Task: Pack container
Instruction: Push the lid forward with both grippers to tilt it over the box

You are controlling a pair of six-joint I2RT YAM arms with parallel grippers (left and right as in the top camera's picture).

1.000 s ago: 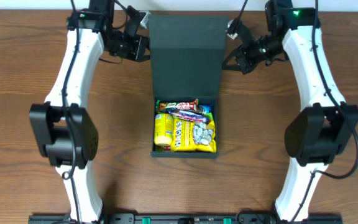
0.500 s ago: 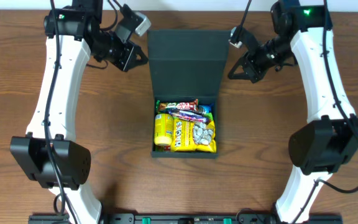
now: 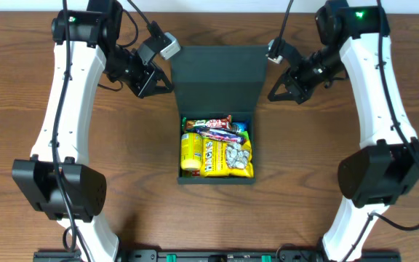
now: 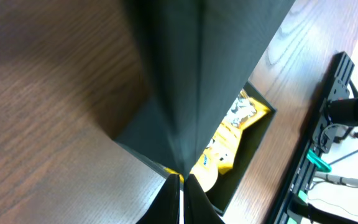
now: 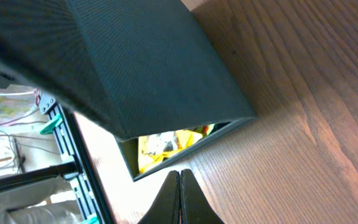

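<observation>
The container (image 3: 217,180) is a dark green-black box at the table's middle, filled with yellow and other snack packets (image 3: 217,153). Its flap lid (image 3: 220,76) stands tilted up behind the opening. My left gripper (image 3: 167,86) is shut, its tips against the lid's left edge. In the left wrist view that gripper (image 4: 181,178) meets the lid's lower corner (image 4: 216,74), with yellow packets (image 4: 229,143) beyond. My right gripper (image 3: 273,94) is shut beside the lid's right edge. From the right wrist, the gripper (image 5: 179,173) hovers over bare wood, just short of the lid (image 5: 148,68) and the box.
A black rail (image 3: 217,256) with green clips runs along the table's front edge. Both arms' white links flank the box, left (image 3: 64,109) and right (image 3: 384,102). Brown wood table (image 3: 304,182) lies around the box.
Both grippers have moved forward along the lid's sides, toward the box. The lid's far edge has come forward with them, so the lid looks shorter from above.
</observation>
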